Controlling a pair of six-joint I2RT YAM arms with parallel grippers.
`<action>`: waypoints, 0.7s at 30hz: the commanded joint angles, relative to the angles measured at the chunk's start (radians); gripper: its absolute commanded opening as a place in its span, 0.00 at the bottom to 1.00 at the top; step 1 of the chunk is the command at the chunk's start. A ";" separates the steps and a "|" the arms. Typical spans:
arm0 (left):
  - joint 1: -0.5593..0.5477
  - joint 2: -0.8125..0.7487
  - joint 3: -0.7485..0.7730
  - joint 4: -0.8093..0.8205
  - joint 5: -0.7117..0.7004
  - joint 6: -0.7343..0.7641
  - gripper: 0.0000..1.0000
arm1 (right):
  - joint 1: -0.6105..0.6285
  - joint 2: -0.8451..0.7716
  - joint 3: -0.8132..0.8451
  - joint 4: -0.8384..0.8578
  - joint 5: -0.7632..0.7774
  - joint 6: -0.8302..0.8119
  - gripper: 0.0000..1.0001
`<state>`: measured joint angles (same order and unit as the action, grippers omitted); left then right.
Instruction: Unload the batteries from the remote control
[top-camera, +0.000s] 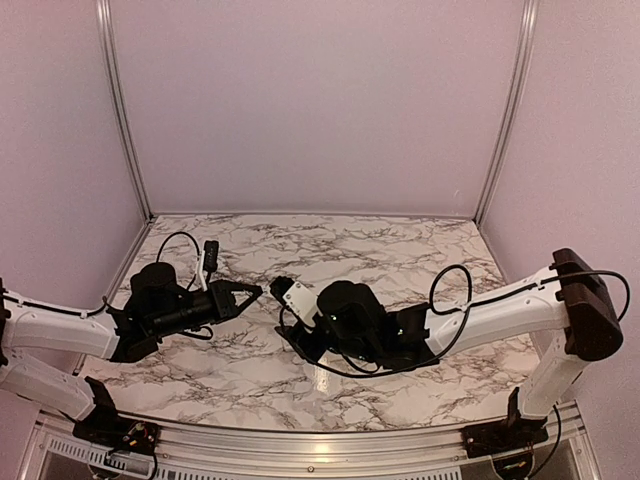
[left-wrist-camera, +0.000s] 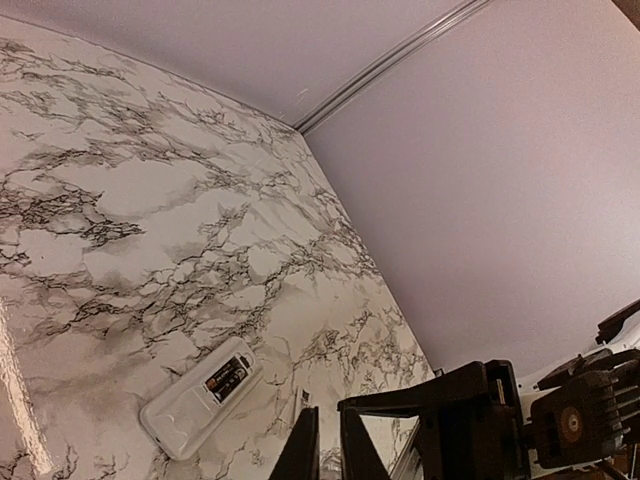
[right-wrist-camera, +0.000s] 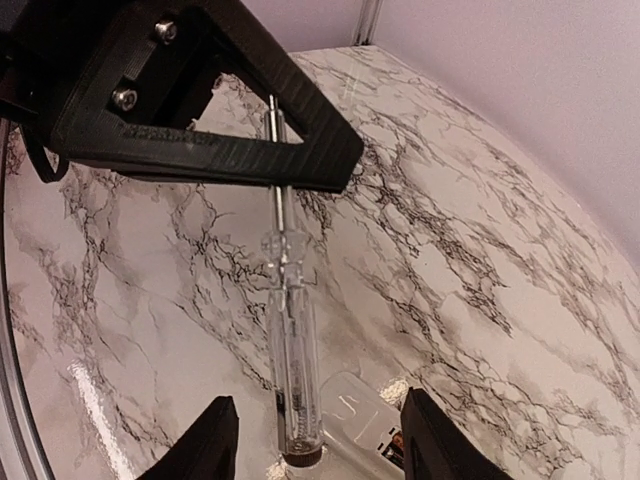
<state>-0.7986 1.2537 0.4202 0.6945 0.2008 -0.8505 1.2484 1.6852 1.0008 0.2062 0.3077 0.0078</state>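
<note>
The white remote control (left-wrist-camera: 190, 408) lies flat on the marble table (left-wrist-camera: 130, 220), its compartment open. Dark batteries (left-wrist-camera: 227, 378) sit inside it. In the right wrist view one end of the remote (right-wrist-camera: 358, 412) shows low between my fingers, with a battery end (right-wrist-camera: 398, 452) at its edge. My right gripper (right-wrist-camera: 325, 445) is open well above it. My left gripper (left-wrist-camera: 328, 448) is closed to a thin slit a little to the remote's left, with the screwdriver's shaft between the fingers. In the top view the left gripper (top-camera: 252, 292) and right gripper (top-camera: 284, 296) nearly meet; the remote is hidden there.
A clear-handled screwdriver (right-wrist-camera: 292, 350) with a thin grey shaft lies between my right fingers, beside the remote. Its shaft is held between the left gripper's black fingers (right-wrist-camera: 200, 130). The right arm (left-wrist-camera: 520, 415) fills the left wrist view's lower right. Pale walls enclose the table.
</note>
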 joint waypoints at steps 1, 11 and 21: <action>0.008 -0.077 -0.028 -0.056 -0.073 0.048 0.00 | 0.011 -0.003 -0.011 0.033 0.062 0.038 0.62; 0.020 -0.154 -0.058 -0.075 -0.117 0.065 0.00 | 0.004 -0.095 -0.088 0.126 0.040 0.104 0.98; 0.023 -0.222 -0.077 -0.102 -0.163 0.087 0.00 | -0.044 -0.160 -0.207 0.332 0.016 0.263 0.98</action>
<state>-0.7815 1.0626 0.3592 0.6224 0.0742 -0.7937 1.2358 1.5558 0.8307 0.4324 0.3546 0.1604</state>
